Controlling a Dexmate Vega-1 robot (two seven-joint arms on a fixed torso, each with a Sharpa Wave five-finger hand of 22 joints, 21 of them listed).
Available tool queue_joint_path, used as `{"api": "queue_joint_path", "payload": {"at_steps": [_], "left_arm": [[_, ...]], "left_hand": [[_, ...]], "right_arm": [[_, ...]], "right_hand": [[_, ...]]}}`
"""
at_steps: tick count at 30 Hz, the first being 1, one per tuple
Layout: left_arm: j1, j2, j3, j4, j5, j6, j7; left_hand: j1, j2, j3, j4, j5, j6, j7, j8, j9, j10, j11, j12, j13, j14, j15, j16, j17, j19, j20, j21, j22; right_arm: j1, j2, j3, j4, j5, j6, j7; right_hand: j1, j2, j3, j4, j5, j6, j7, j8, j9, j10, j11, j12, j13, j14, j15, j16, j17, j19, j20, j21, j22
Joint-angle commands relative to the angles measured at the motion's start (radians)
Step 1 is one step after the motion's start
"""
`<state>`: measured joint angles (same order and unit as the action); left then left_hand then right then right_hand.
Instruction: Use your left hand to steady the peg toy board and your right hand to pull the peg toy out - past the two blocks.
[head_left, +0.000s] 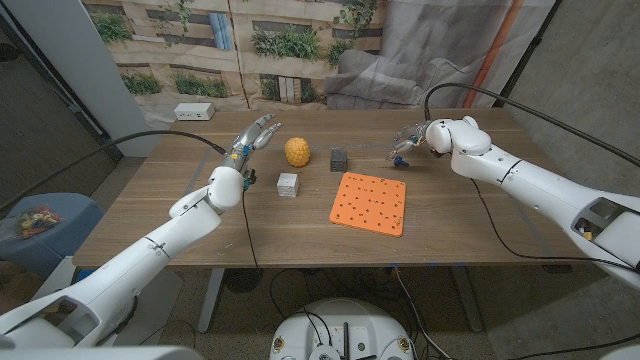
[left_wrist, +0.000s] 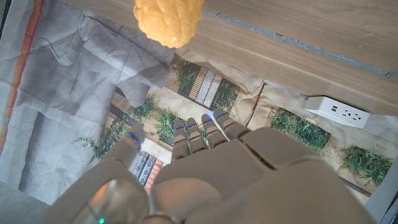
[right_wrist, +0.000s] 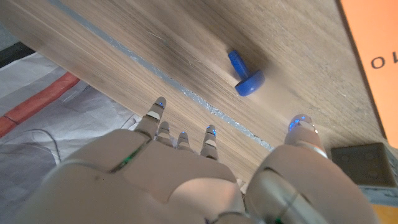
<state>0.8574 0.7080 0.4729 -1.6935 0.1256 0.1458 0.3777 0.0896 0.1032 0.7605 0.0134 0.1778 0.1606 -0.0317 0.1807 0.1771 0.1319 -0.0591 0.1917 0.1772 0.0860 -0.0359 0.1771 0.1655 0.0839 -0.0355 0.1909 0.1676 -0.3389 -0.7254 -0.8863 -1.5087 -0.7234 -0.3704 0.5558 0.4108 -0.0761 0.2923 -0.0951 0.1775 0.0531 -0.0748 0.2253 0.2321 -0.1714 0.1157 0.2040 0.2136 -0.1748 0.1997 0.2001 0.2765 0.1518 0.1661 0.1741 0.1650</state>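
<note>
— Wood-grain table (head_left: 200, 215), with a printed backdrop of planks and greenery hung behind it. What sits on it?

— An orange peg toy board (head_left: 369, 202) lies flat a little right of the middle, its holes showing. Beyond it stands a dark grey block (head_left: 338, 159), and to its left a pale block (head_left: 288, 184). A yellow knobbly ball (head_left: 296, 151) sits near the far side, left of the dark block. A white power strip (head_left: 193, 111) lies on the table's far left corner.

— And the peg?

— A blue peg toy (right_wrist: 244, 74) lies on its side on the bare wood, off the board, near the right hand.

— Does that hand hold it?

— No. In the right wrist view the right hand (right_wrist: 186, 168) has its fingers spread, and the peg lies apart from the fingertips.

— The left hand?

— The left hand (head_left: 252, 138) is raised over the far left of the table, beside the ball, fingers apart, holding nothing. It is well apart from the board.
</note>
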Motion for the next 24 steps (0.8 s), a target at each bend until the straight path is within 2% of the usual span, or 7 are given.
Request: {"api": "queue_joint_path", "payload": {"at_steps": [1,6,12,15,18,22,24], "left_arm": [[0.002,-0.025,-0.018,0.053,-0.094,-0.072,0.015],[0.013,-0.036,-0.036,0.072,-0.144,-0.107,0.016],[0.011,-0.056,-0.046,0.114,-0.181,-0.16,0.027],[0.011,-0.065,-0.05,0.131,-0.197,-0.184,0.031],[0.011,-0.055,-0.051,0.14,-0.217,-0.191,0.005],[0.007,-0.077,-0.061,0.178,-0.263,-0.219,-0.003],[0.001,-0.096,-0.062,0.206,-0.277,-0.244,0.005]], "left_hand": [[0.007,0.073,-0.001,-0.003,-0.004,0.011,0.006,0.002,-0.001,0.002,0.001,-0.001,-0.001,0.002,-0.032,-0.001,0.002,0.006,-0.116,0.0,0.002],[0.006,0.072,0.0,-0.003,-0.003,0.013,0.007,0.003,-0.001,0.002,0.002,-0.001,-0.001,-0.002,-0.03,-0.002,0.002,0.003,-0.121,-0.002,0.002],[0.006,0.072,-0.003,-0.005,-0.003,0.001,0.007,-0.002,-0.002,-0.012,0.004,-0.006,-0.001,-0.007,-0.028,-0.003,0.002,-0.001,-0.121,-0.003,0.001],[0.005,0.071,-0.003,-0.006,-0.003,-0.001,0.006,-0.003,-0.002,-0.017,0.002,-0.007,-0.001,-0.007,-0.028,-0.003,0.002,-0.002,-0.121,-0.003,0.001],[0.004,0.071,-0.004,-0.006,-0.003,-0.004,0.004,-0.004,-0.002,-0.018,0.002,-0.007,-0.002,-0.008,-0.028,-0.003,0.002,-0.002,-0.121,-0.003,0.002],[0.0,0.068,-0.006,-0.004,-0.004,-0.017,0.001,-0.007,-0.002,-0.028,0.002,-0.01,-0.002,-0.017,-0.029,-0.005,0.003,-0.002,-0.121,-0.003,0.002],[-0.004,0.066,-0.008,-0.001,-0.004,-0.02,0.0,-0.008,-0.002,-0.037,0.005,-0.012,-0.002,-0.024,-0.03,-0.007,0.004,-0.002,-0.122,-0.002,0.002]], "right_arm": [[-0.063,-0.028,0.086,-0.037,0.166,-0.015,-0.098],[-0.098,-0.034,0.126,-0.039,0.254,-0.004,-0.164],[-0.141,-0.046,0.18,-0.018,0.382,0.067,-0.244],[-0.162,-0.047,0.204,-0.009,0.438,0.088,-0.285],[-0.199,-0.042,0.237,0.001,0.491,0.123,-0.365],[-0.233,-0.032,0.269,0.016,0.558,0.148,-0.434],[-0.252,-0.026,0.284,0.019,0.59,0.156,-0.469]], "right_hand": [[-0.009,0.008,-0.003,0.001,0.002,0.008,-0.004,0.002,-0.003,-0.002,-0.018,0.013,0.002,0.008,-0.014,0.01,0.001,0.0,0.005,0.007,0.003],[-0.012,0.013,-0.002,-0.002,0.002,-0.024,-0.011,-0.015,-0.009,-0.002,-0.021,0.011,0.001,0.006,-0.02,0.01,-0.001,-0.007,-0.002,0.006,0.003],[-0.018,0.017,-0.003,-0.003,0.001,-0.009,-0.017,-0.013,-0.014,0.006,-0.034,0.013,-0.001,-0.001,-0.03,0.008,-0.003,-0.02,-0.017,0.003,0.002],[-0.021,0.022,-0.001,-0.004,0.002,-0.01,-0.017,-0.016,-0.017,0.009,-0.039,0.013,-0.002,0.001,-0.052,0.01,-0.005,-0.024,-0.03,0.004,0.002],[-0.015,0.034,0.006,-0.016,0.003,0.026,-0.024,-0.009,-0.027,0.064,-0.054,0.029,-0.006,0.05,-0.078,0.027,-0.014,0.024,-0.049,0.02,0.001],[-0.01,0.037,0.01,-0.023,0.004,0.032,-0.027,-0.01,-0.03,0.079,-0.06,0.031,-0.008,0.063,-0.089,0.03,-0.018,0.041,-0.06,0.024,0.001],[-0.009,0.038,0.011,-0.026,0.004,0.034,-0.026,-0.012,-0.033,0.085,-0.073,0.031,-0.009,0.067,-0.108,0.03,-0.021,0.044,-0.07,0.022,0.001]]}}
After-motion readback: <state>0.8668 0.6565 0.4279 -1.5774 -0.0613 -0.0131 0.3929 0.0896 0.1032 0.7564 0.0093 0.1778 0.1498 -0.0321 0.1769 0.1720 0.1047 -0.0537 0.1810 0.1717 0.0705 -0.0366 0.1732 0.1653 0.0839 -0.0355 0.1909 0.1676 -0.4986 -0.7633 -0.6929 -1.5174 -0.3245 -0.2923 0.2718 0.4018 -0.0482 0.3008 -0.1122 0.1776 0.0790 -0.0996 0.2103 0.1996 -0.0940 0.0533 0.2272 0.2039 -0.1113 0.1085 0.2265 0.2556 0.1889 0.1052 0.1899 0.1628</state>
